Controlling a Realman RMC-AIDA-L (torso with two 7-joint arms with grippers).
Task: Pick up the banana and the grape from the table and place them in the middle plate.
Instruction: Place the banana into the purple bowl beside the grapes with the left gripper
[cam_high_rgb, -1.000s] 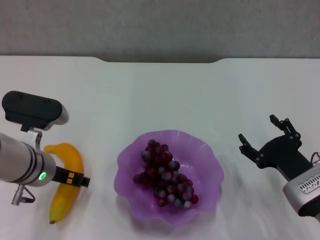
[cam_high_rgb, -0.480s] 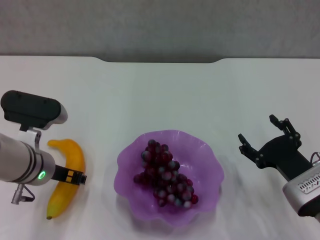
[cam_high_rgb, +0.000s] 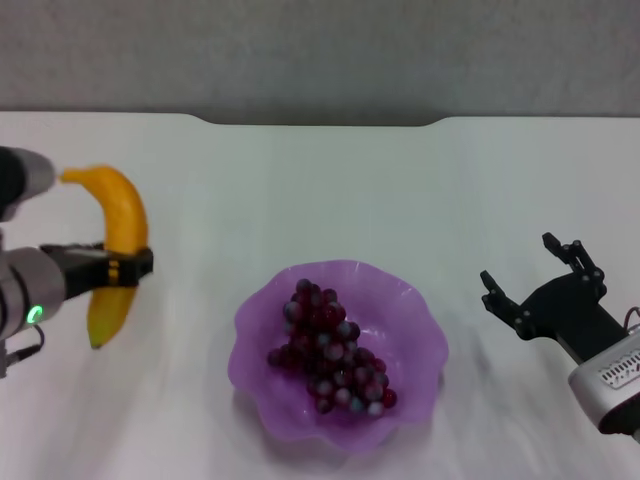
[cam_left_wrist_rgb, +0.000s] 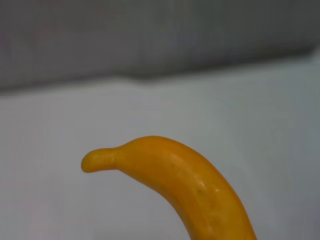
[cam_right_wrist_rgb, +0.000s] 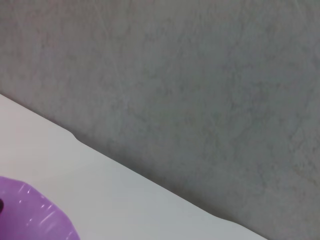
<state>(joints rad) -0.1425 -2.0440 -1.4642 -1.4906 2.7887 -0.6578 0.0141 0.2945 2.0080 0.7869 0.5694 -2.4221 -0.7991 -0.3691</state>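
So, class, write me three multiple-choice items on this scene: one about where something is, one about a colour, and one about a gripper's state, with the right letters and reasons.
1. Where are the grapes?
A. On the table
B. In the purple plate
C. In the right gripper

2. What colour is the table?
A. White
B. Green
C. Black

3. What is the left gripper doing?
A. Shut on the banana
B. Open and empty
C. Holding the plate

Answers: 1 B, the bunch lies inside the scalloped rim. 2 A, the tabletop is plain white. 3 A, its fingers clamp the banana above the table, while the right gripper sits open beside the plate.
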